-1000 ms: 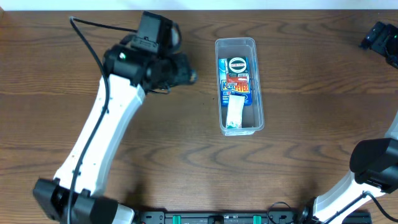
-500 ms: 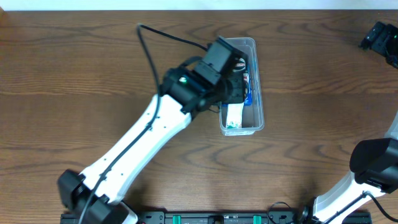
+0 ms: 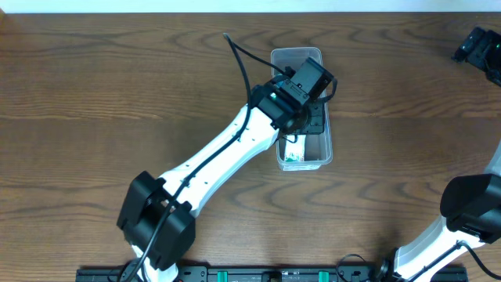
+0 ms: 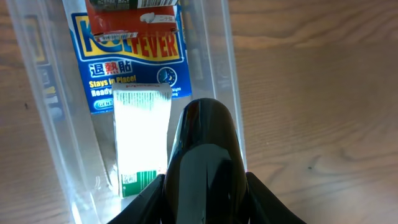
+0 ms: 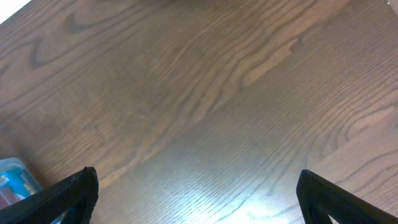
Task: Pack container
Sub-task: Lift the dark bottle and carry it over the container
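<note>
The container is a clear long bin standing lengthwise in the middle of the table. It holds a blue packet, a white and green box and a red item. My left gripper hangs over the bin's near right part. In the left wrist view the left gripper is shut on a glossy black rounded object above the bin's right wall. My right gripper is at the far right back, open and empty.
The brown wooden table surrounds the bin. A corner of the bin shows at the lower left of the right wrist view. The left arm lies diagonally across the table's middle.
My left arm has swung right from left of the bin to over it, carrying the black object. The right arm has not moved.
</note>
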Controlling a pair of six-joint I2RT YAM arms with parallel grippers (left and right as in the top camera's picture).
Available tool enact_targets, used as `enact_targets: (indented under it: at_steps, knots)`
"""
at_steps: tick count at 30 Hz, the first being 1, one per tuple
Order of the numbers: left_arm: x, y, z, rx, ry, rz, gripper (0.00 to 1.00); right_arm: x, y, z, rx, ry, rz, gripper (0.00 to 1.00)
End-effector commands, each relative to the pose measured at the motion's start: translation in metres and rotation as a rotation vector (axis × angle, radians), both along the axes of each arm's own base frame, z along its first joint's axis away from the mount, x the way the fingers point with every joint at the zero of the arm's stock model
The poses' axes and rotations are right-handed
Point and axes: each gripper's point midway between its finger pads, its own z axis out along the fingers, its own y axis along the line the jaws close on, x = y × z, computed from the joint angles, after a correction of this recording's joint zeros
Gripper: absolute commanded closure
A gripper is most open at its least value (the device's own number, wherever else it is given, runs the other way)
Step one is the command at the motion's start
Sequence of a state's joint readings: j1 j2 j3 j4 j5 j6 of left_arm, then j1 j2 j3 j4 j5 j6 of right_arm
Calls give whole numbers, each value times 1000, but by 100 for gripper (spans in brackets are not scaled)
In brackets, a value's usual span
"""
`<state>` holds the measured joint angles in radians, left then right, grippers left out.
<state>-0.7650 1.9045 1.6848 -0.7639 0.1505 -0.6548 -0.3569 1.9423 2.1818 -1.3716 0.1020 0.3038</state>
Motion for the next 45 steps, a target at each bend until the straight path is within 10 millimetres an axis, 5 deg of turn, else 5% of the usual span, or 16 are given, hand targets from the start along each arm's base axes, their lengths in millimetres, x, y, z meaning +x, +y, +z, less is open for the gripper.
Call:
enact_targets:
  at_steps: [1,12,35,45]
  knots:
    - [8,-2,-6,15,-11,12,65,-1,-5,-4,1,11,-18,1]
    - [10,-2,-51,89,51,12,64,-1,-5,-4,1,11,-18,1]
    - [-1,-12,-56,111,41,-43,64,-1,-5,-4,1,11,-18,1]
    - [-1,-9,-82,163,72,-38,64,-1,-5,-4,1,11,-18,1]
